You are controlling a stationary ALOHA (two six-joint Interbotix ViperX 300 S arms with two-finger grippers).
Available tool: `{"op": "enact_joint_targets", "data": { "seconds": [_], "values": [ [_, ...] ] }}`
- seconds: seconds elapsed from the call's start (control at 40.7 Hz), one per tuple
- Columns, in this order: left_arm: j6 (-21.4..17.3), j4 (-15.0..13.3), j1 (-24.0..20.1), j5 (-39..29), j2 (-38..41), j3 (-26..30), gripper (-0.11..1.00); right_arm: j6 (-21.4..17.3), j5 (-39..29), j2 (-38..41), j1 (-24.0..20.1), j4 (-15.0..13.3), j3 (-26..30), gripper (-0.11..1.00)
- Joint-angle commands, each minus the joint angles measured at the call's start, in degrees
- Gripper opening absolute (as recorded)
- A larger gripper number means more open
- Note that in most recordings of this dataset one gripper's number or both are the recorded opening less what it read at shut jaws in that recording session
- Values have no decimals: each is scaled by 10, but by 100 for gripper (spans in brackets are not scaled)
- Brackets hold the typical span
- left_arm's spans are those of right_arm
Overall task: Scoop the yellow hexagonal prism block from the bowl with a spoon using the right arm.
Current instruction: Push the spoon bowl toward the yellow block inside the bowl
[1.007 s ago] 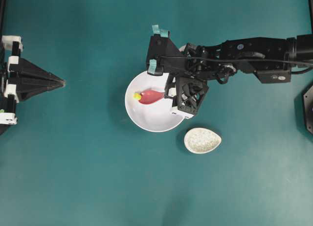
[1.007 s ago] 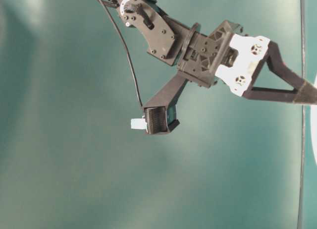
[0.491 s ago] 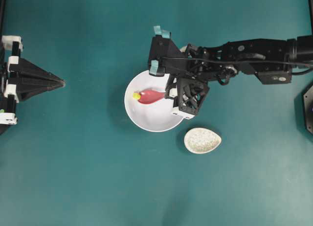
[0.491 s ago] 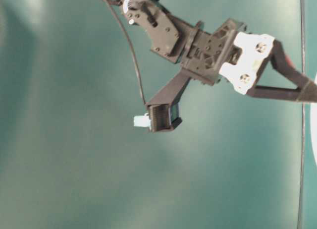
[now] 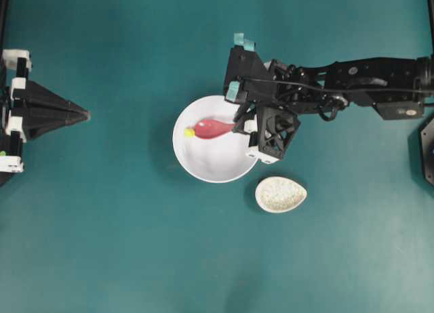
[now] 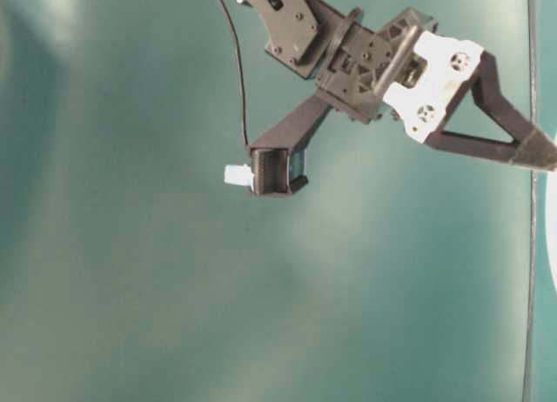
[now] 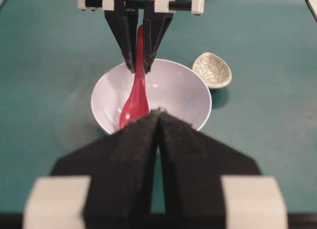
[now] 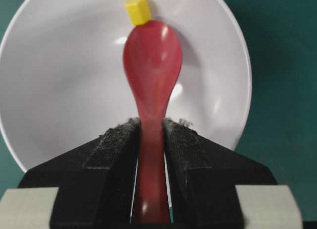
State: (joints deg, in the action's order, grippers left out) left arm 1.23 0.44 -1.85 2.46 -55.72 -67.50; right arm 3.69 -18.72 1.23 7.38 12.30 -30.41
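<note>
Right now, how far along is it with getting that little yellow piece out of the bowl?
Done: the right gripper has the spoon clamped by its handle, scoop inside the bowl. In hand: the scoop's tip sits right by the yellow block, which lies just beyond it, not in the scoop. Left: getting the block into the scoop and lifting it out. The left gripper waits shut.

Even overhead light, soft shadows, pale glare patches in the table-level view, near claw blurred.

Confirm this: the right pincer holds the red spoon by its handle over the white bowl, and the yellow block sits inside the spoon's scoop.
Not quite. The right pincer does hold the red spoon over the white bowl, but the right wrist view shows the yellow block just beyond the scoop's tip, not inside it.
</note>
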Motion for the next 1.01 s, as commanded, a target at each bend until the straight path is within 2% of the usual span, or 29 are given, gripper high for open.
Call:
{"op": "enact_joint_targets", "data": {
  "seconds": [0.0, 0.491, 0.983],
  "values": [
    [-1, 1, -1, 3, 3, 11, 0, 0, 11, -18, -5, 1, 3, 23],
    [-1, 1, -1, 4, 3, 11, 0, 2, 11, -18, -30, 0, 4, 23],
    [-1, 1, -1, 5, 3, 11, 0, 4, 17, -18, -36, 0, 7, 23]
  ]
}}
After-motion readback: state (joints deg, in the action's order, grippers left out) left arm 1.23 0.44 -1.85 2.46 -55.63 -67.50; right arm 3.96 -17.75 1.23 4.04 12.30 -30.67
